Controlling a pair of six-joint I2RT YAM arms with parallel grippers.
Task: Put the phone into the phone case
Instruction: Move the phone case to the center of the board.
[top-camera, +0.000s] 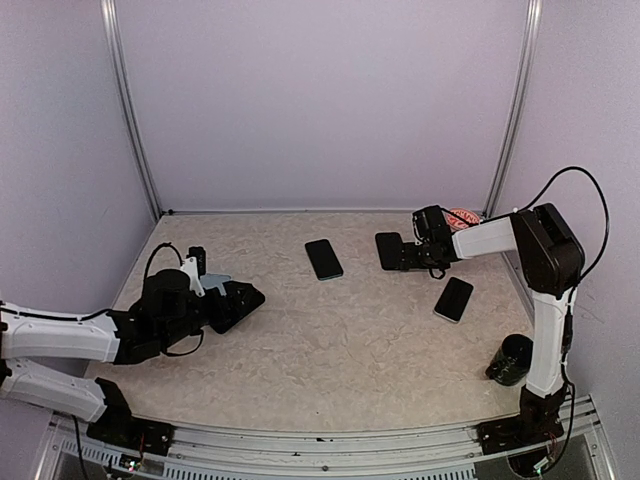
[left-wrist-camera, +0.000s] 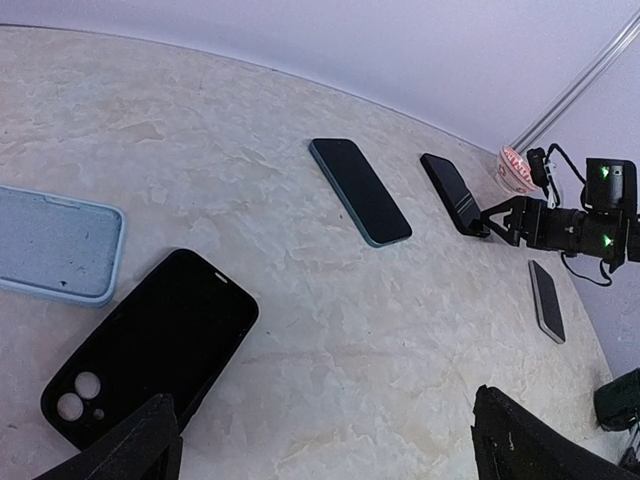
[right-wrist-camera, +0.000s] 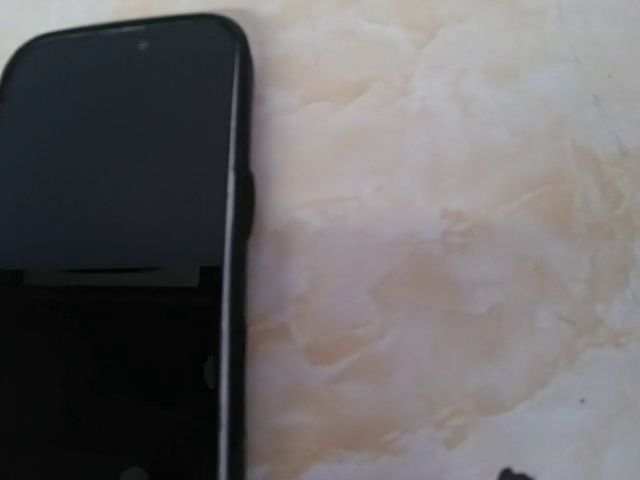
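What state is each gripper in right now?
Left gripper: open, holding nothing.
Right gripper: at the black phone, part open.

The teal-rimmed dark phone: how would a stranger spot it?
On the beige marbled table, look at the far middle. The teal-rimmed dark phone lies left of the other two. The far black phone by the right gripper and the nearer black phone lack that rim.

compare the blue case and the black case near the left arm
Colour: the blue case is pale blue, while the black case is black.
Framing: the edge of the left wrist view cuts off the blue case, while the black case shows almost whole, with camera holes at its near end.
Pose: the blue case lies across that view and the black case runs diagonally.
Both lie flat on the table, empty and apart.
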